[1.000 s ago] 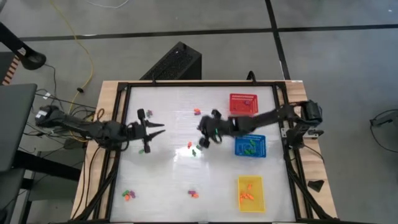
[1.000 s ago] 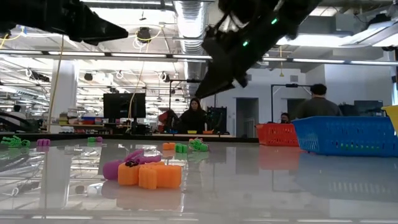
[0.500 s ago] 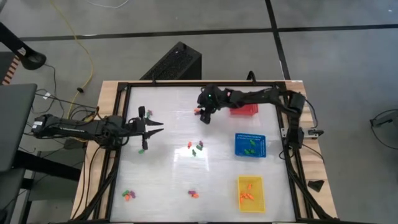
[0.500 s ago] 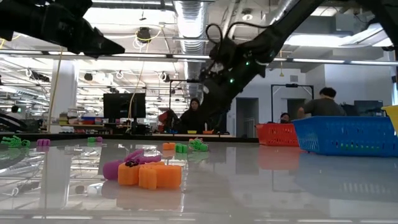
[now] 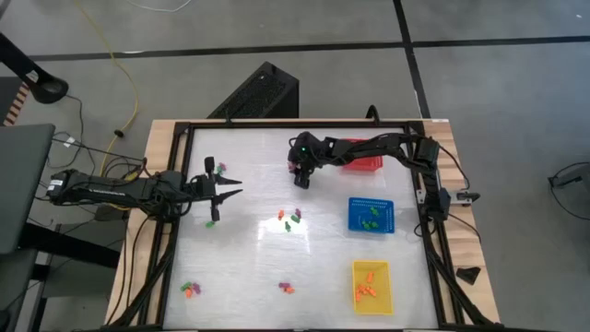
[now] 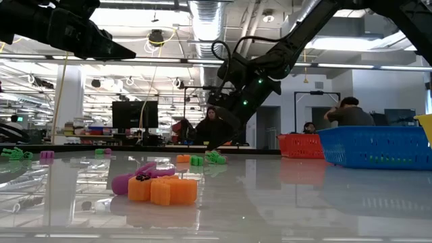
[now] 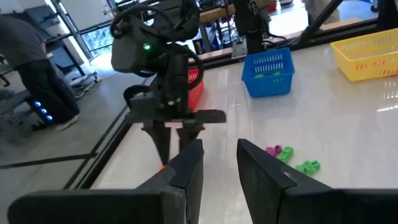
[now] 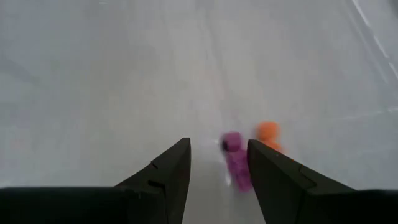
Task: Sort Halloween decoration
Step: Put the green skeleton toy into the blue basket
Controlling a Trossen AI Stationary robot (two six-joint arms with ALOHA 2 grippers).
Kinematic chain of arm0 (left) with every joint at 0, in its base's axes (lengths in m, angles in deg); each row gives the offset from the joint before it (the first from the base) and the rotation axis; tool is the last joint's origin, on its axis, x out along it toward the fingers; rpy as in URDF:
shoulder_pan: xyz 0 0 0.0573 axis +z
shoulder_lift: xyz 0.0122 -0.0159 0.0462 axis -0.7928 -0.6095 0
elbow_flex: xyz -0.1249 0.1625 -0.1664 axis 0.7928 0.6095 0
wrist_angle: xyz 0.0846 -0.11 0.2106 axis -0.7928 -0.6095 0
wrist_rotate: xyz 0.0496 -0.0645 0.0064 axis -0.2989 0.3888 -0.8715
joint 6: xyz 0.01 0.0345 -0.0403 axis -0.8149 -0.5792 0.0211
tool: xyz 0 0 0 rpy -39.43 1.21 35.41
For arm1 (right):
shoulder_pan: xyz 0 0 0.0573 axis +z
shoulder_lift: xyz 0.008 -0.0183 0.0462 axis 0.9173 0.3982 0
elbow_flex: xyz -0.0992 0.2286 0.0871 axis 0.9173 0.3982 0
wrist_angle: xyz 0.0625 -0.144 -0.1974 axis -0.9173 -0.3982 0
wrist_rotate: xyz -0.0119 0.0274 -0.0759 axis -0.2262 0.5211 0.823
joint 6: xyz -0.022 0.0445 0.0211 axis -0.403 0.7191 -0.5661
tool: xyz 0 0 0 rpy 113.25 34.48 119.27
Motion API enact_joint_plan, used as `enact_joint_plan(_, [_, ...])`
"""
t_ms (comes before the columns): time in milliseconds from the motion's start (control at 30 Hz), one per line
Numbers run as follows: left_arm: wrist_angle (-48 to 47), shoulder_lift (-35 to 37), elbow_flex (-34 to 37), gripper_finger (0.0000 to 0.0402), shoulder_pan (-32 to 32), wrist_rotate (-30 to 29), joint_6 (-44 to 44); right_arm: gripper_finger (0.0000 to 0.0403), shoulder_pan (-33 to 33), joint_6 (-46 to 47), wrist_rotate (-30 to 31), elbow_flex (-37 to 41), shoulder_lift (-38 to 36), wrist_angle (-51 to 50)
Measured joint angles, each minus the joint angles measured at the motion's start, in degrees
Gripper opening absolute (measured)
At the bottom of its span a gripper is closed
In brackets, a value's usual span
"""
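The Halloween decoration lies in small groups on the white table. A purple trinket [image 8: 236, 158] and an orange one [image 8: 268, 134] lie near the far edge. My right gripper [image 8: 217, 144] slants down over them, open. The purple trinket lies between and just ahead of its fingertips, close to one finger, and I see no touch. The same gripper [image 5: 300, 175] shows in the high view, with its arm over the red basket [image 5: 361, 159]. My left gripper [image 5: 238, 188] hovers level at the table's left, open with nothing between its fingers [image 7: 220, 144].
A blue basket [image 5: 371, 215] and a yellow basket [image 5: 371, 286] stand along the right side. Green and purple trinkets [image 5: 290, 221] lie mid-table. Other groups lie near the front [image 5: 191, 290] [image 5: 287, 287]. A pair of trinkets and a single one flank the left gripper [image 5: 210, 168] [image 5: 210, 222]. People stand beyond the table.
My right gripper has swung from the table's middle, beside the blue basket, toward the far edge. It has sunk toward the orange and purple trinkets there. Its arm now reaches across the red basket.
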Motion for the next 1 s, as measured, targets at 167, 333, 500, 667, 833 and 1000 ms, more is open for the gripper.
enact_joint_plan(167, [0.08,0.0,0.0,0.0088,0.0,0.0,0.06,0.0187,0.03,0.75,-0.03,0.0,-1.85,0.07])
enact_joint_plan(333, [0.09,0.02,0.0,0.0088,0.0,0.08,0.75,0.0187,0.8,1.54,1.58,-0.3,-3.15,1.33])
enact_joint_plan(500, [0.16,0.02,0.0,0.0088,0.0,1.54,2.06,0.0185,0.23,9.99,7.18,-4.17,-3.45,-1.81])
enact_joint_plan(667, [0.31,0.02,0.0,0.0088,0.0,2.32,4.03,0.0184,1.59,12.27,3.7,-6.74,-3.49,-5.98])
enact_joint_plan(833, [0.14,0.01,-0.54,0.0088,0.0,3.32,5.4,0.0184,7.16,13.27,1.59,-7.77,-3.51,-7.53])
enact_joint_plan(1000, [-2.47,0.02,-3.46,0.0088,0.0,5.55,8.08,0.0184,14.02,13.35,5.46,-7.69,-3.51,-7.58])
